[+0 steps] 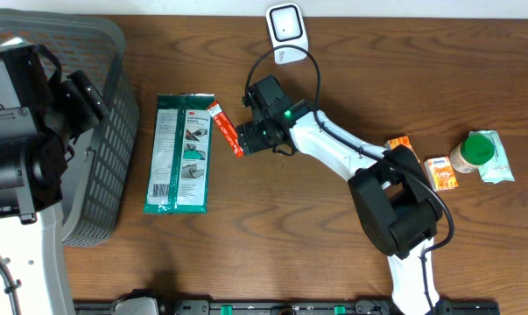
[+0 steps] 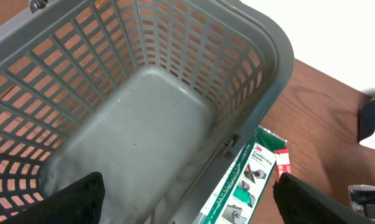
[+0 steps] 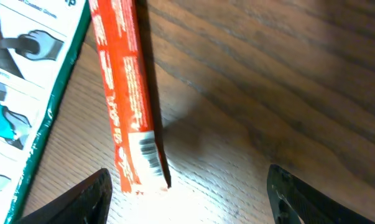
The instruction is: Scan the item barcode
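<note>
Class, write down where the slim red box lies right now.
Overhead view: the red box lies mid-table, just right of the green package, in front of the right gripper.

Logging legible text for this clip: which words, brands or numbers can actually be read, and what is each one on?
"3M": red logo near the top of the green package.
Other print on the green package: "Comfort Grip Gloves"; the rest too small to read.
Red box: white lettering along its side, blurred; a barcode near its end, digits illegible.
Small orange box: print too small to read.
</note>
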Tool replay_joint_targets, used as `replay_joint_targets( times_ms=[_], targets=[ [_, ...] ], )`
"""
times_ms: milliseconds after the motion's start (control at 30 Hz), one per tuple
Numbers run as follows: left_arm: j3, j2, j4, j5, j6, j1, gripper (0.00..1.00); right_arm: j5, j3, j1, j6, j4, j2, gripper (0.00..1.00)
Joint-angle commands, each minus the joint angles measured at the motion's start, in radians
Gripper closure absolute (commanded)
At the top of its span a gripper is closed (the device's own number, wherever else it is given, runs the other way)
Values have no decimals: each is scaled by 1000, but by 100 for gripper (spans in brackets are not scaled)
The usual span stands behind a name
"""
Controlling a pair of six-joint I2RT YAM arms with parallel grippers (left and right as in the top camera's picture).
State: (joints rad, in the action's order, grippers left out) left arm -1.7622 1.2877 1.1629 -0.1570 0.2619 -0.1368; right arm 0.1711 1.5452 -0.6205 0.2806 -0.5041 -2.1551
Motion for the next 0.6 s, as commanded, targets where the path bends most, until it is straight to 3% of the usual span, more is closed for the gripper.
replay_joint_targets(
  times_ms=[0, 567],
  targets=[
    [-7, -1, 0, -9, 2, -4, 12, 22, -2, -10, -27, 16, 8, 25],
    [-7, -1, 0, -9, 2, -4, 12, -69, -3, -55, -154, 78, 8, 17]
  ],
)
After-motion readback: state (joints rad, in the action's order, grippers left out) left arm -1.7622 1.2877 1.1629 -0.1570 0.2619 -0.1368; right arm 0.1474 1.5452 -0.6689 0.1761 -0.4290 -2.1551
